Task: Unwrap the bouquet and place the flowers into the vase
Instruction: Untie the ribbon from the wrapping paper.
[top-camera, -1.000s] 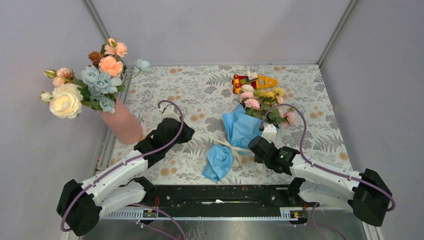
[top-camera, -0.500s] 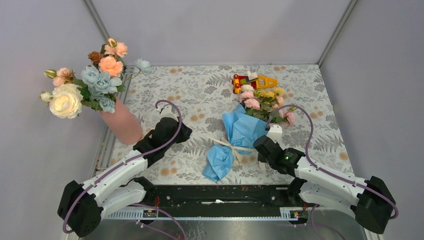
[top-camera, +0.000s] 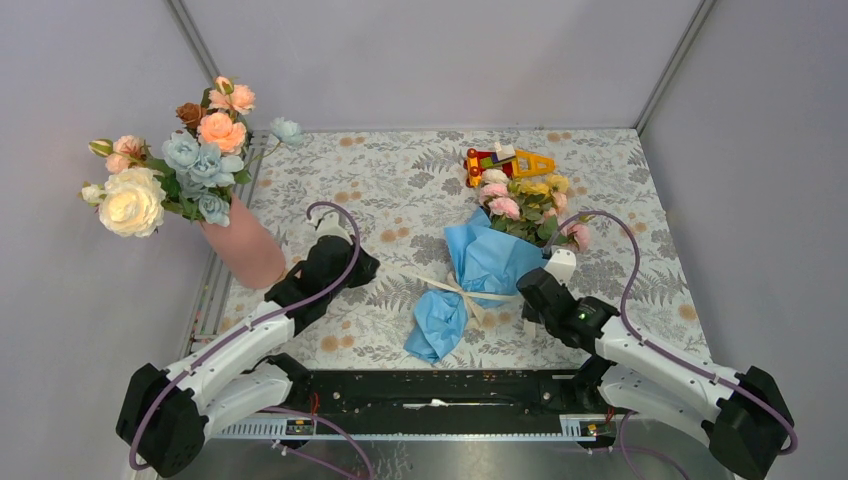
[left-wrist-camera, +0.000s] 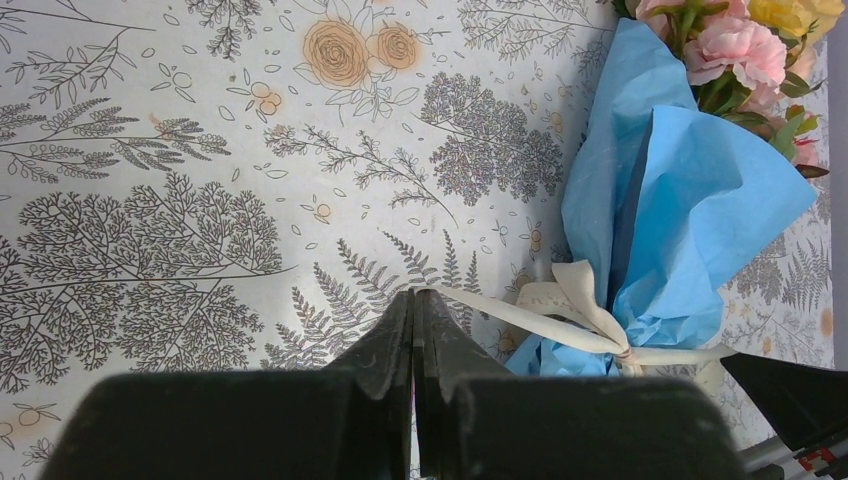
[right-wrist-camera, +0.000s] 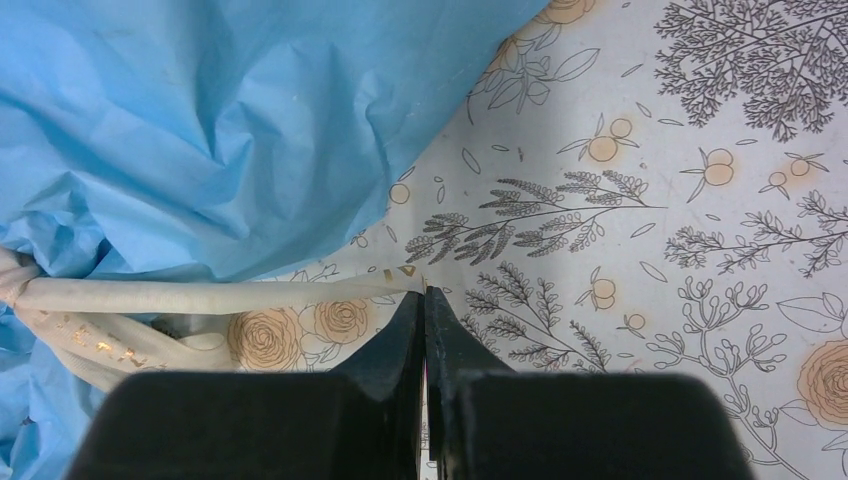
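Left gripper (left-wrist-camera: 413, 298) and right gripper (right-wrist-camera: 423, 300), each clamped on a ribbon (left-wrist-camera: 520, 318) end, pull farther apart at centre frame, apparently undoing the bouquet (top-camera: 480, 262) bow.

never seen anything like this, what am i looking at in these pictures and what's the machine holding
These are two robot arms bolted at the near edge of a table. The wide picture comes from a fixed camera above and behind them, so the left arm is on the left and the right arm on the right. The other two pictures come from a camera on each wrist, looking down at the table.

On the patterned table lie a bouquet of small roses wrapped in blue paper, and a red-and-yellow toy. A pink vase holding bigger blooms stands at the left.

The left end effector is shut on one tail of the bouquet's cream ribbon. The right end effector is shut on the other tail.
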